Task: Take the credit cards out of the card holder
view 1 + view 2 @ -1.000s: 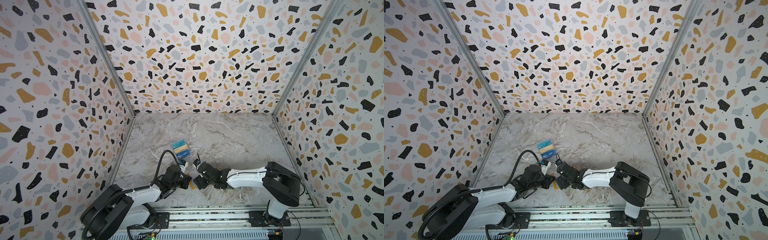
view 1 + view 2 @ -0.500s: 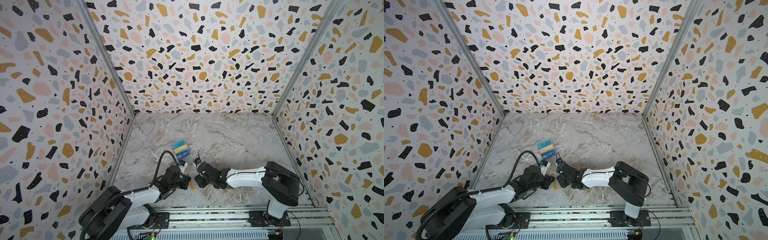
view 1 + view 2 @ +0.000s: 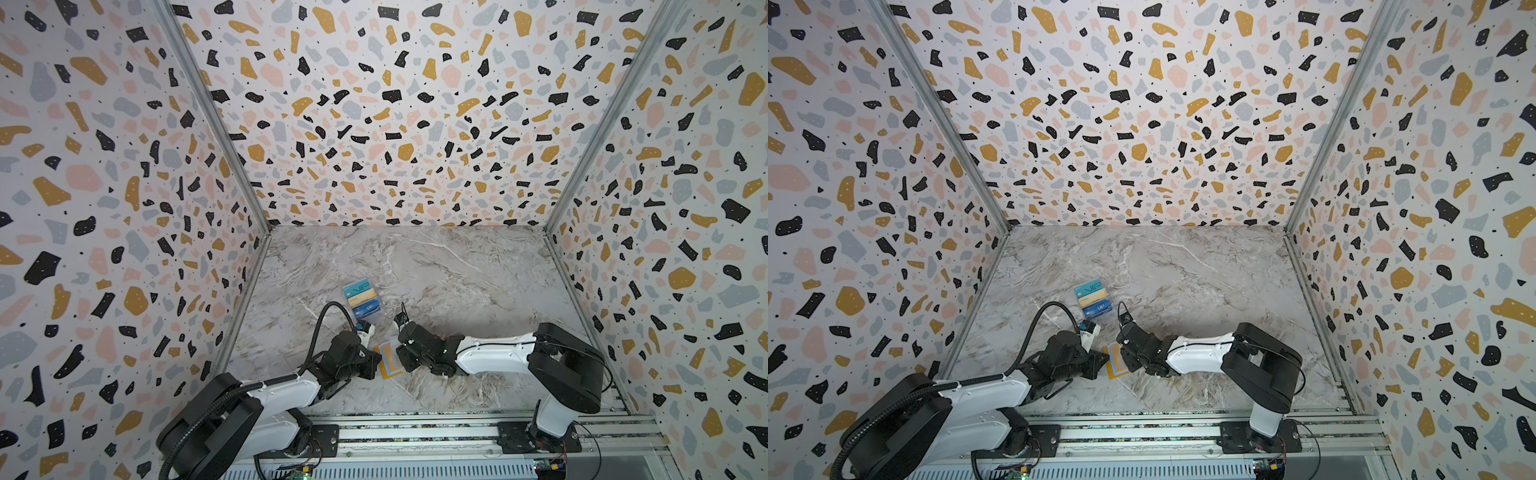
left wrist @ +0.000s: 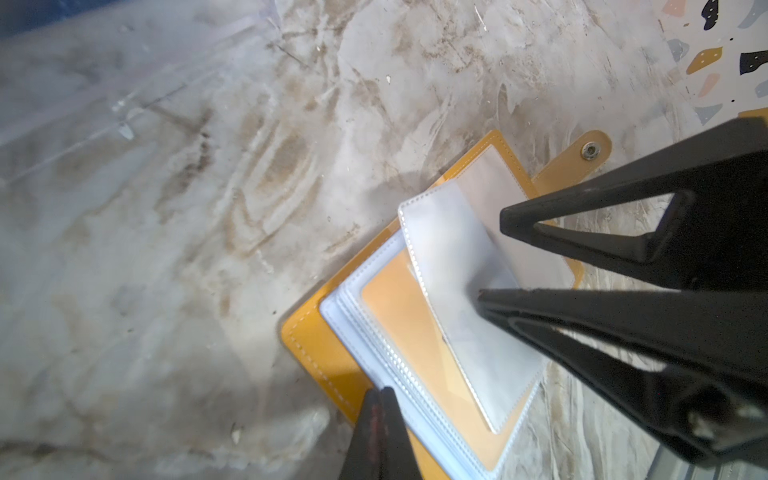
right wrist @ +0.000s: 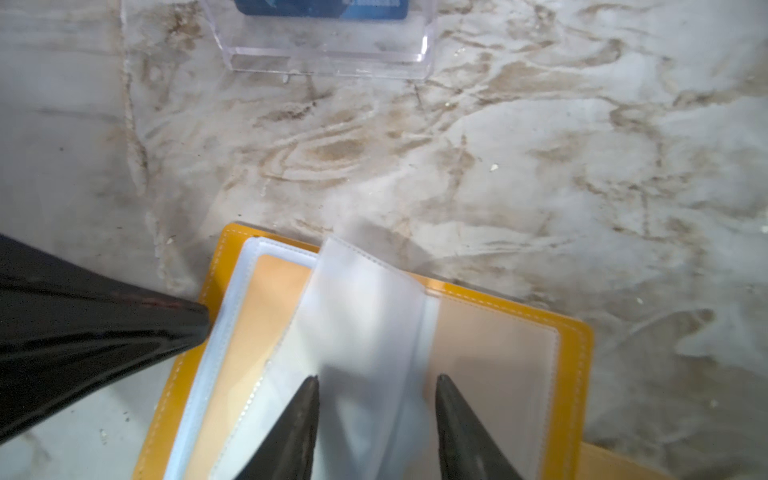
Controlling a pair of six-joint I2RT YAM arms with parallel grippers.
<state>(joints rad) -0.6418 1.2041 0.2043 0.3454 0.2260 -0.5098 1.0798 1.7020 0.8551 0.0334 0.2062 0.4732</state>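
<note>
The card holder (image 3: 388,361) (image 3: 1116,360), a yellow wallet with clear sleeves, lies open on the marble near the front. My left gripper (image 4: 380,392) (image 3: 377,360) is shut, its tip pressing on the holder's yellow cover edge (image 5: 208,299). My right gripper (image 5: 376,380) (image 3: 400,360) is open, its fingers either side of one clear sleeve (image 5: 365,316) (image 4: 453,266) that stands lifted. Orange-beige shows through the flat sleeves (image 5: 266,324); I cannot tell if it is a card. Teal, beige-gold and blue credit cards (image 3: 362,297) (image 3: 1094,296) stand behind the holder.
The cards sit in a clear acrylic stand (image 5: 328,54) just beyond the holder. The holder's snap tab (image 4: 590,149) sticks out on the side under the right arm. Terrazzo walls (image 3: 124,249) close in left, back and right; a metal rail (image 3: 415,432) runs along the front.
The right gripper's jaws have narrowed around the lifted sleeve. The right gripper has shifted a little to the right; the left arm has stayed almost where it was, and the left gripper has stayed shut.
</note>
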